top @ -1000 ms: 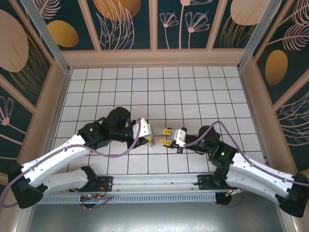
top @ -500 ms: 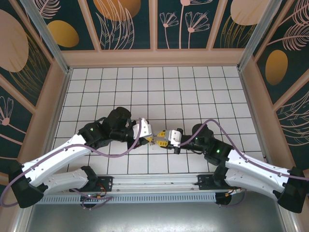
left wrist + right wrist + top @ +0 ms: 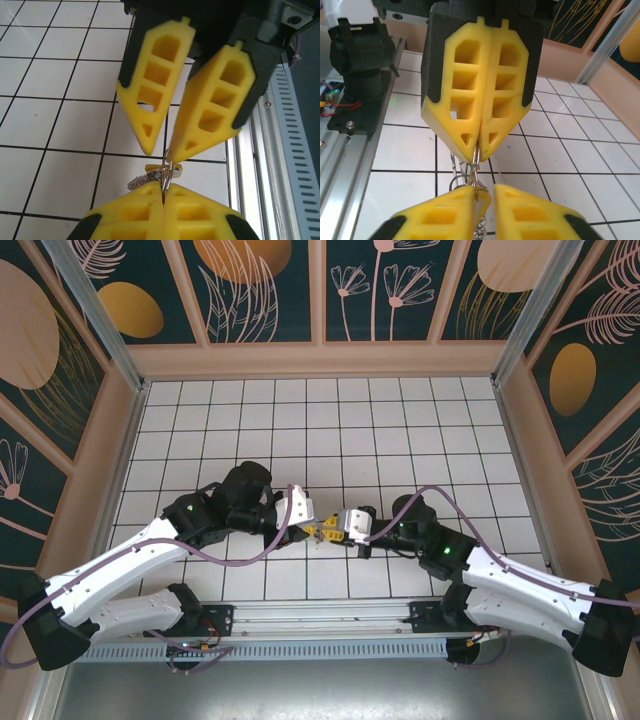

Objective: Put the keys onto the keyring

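Overhead, you are seeing the left gripper (image 3: 309,531) and the right gripper (image 3: 332,531) meeting tip to tip above the tiled floor (image 3: 320,430), just beyond the middle of the front rail (image 3: 320,618). The keys (image 3: 320,535) are sitting between the tips as a tiny glint.

Through the left wrist camera, with the rail running down your right, the left gripper is pinching the keyring (image 3: 167,161), which is standing edge-on. A brass key (image 3: 159,173) and a jagged silvery bunch (image 3: 138,183) are sticking out on the side away from the rail. The right gripper's fingers are flanking the ring's top, the rail-side one touching it.

Through the right wrist camera, with the rail on your left, the right fingertips are sitting almost together around the ring. You cannot tell whether they are gripping it.
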